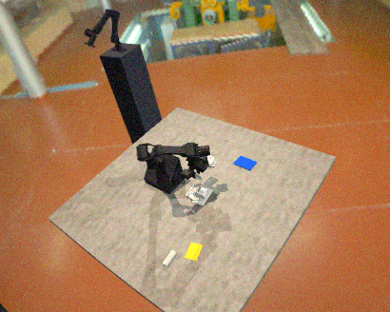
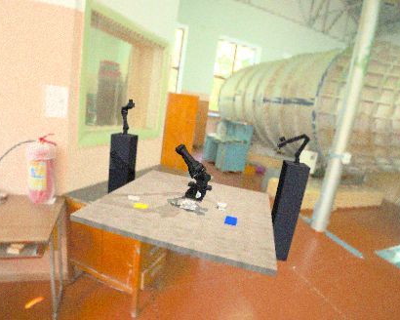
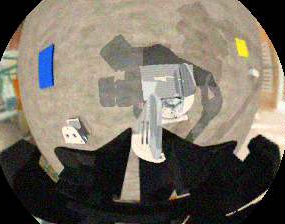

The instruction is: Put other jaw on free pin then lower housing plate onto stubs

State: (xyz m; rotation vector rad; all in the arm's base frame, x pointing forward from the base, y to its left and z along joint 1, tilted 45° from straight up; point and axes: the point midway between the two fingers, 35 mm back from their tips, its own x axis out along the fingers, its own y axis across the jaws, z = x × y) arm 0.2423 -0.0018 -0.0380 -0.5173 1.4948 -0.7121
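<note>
1. Gear-toothed jaw, loose and grey-and-white (image 1: 197, 176) (image 2: 198, 194) (image 3: 151, 125), is gripped between the fingers of the black gripper (image 1: 195, 175) (image 2: 199, 195) (image 3: 145, 129) over the mottled grey-brown tabletop (image 1: 282, 190) (image 2: 241, 244) (image 3: 93, 30). Fitting the second jaw appears to be the step in hand.
2. Near the held jaw, the grey-and-white base assembly (image 1: 202, 195) (image 2: 188, 205) (image 3: 161, 82) awaits its mate. The next move calls for lining up jaw and free pin, then lowering gently; teeth could clash. The pin and any contact cannot be made out.
3. Apart from the assembly sits a small white two-holed piece (image 1: 211, 162) (image 2: 221, 206) (image 3: 73, 134), probably the housing plate, not yet fitted.
4. Farther off lie a flat blue rectangle (image 1: 244, 163) (image 2: 230, 220) (image 3: 46, 66), a smaller yellow one (image 1: 193, 251) (image 2: 140, 206) (image 3: 241, 47) and a slim white bar (image 1: 169, 258) (image 2: 134, 198) (image 3: 253, 72), none apparently obstructing the work.
</note>
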